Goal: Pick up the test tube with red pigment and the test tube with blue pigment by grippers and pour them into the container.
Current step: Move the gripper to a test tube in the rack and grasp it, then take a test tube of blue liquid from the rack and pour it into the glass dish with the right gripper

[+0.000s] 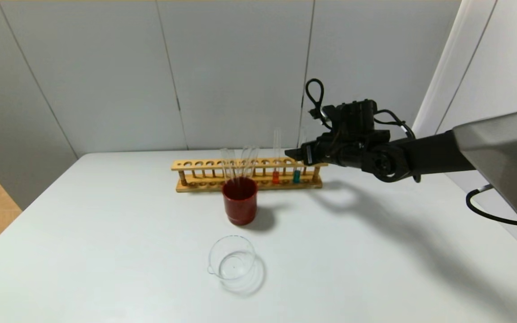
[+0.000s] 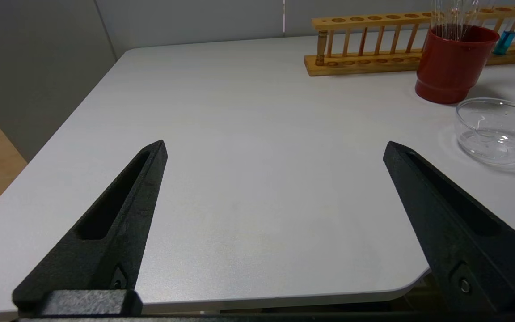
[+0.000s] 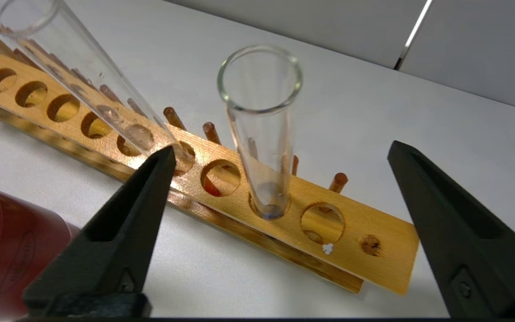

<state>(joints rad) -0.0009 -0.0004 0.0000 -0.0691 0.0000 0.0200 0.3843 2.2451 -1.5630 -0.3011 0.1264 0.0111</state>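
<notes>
Right end effector (image 3: 280, 152) open around upright blue tube (image 3: 262, 129), apparently untouched.

The right arm reaches out level from the robot's right side, wrist extended forward, and its right gripper (image 3: 280, 154) hangs in the air with both black fingers spread wide apart. The left gripper (image 2: 275, 150) is held well above the table, fingers likewise splayed wide, holding nothing.
</notes>
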